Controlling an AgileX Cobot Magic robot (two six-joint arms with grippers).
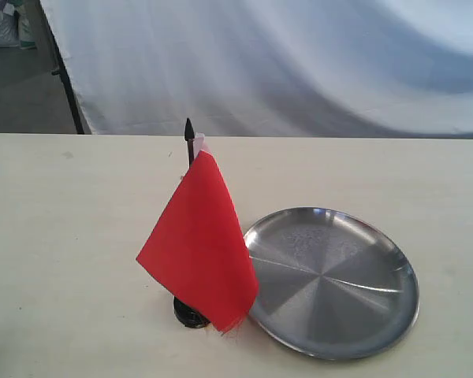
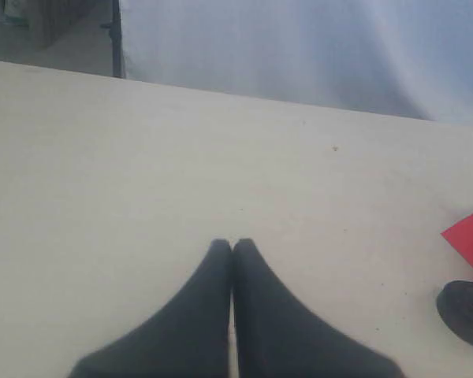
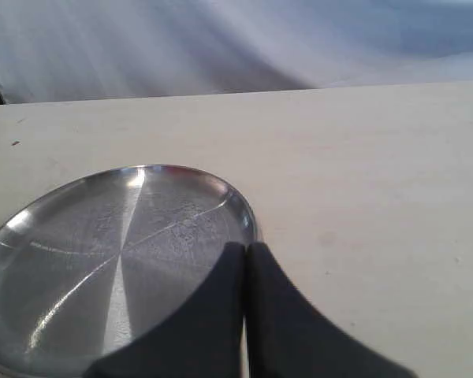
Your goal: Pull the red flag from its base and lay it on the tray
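Note:
The red flag (image 1: 199, 240) stands upright in its small black base (image 1: 189, 313) near the table's front, its black stick ending in a pointed tip. Just right of it lies the silver tray (image 1: 331, 279), holding nothing. Neither gripper shows in the exterior view. My left gripper (image 2: 232, 246) is shut and holds nothing, over bare table, with a corner of the red flag (image 2: 471, 238) and the base (image 2: 465, 311) off to one side. My right gripper (image 3: 246, 249) is shut, holding nothing, its tips over the rim of the tray (image 3: 102, 260).
A cream table (image 1: 63, 236) carries everything; its far edge runs in front of a white cloth backdrop (image 1: 284, 63). A dark stand leg (image 1: 67, 79) shows at the back left.

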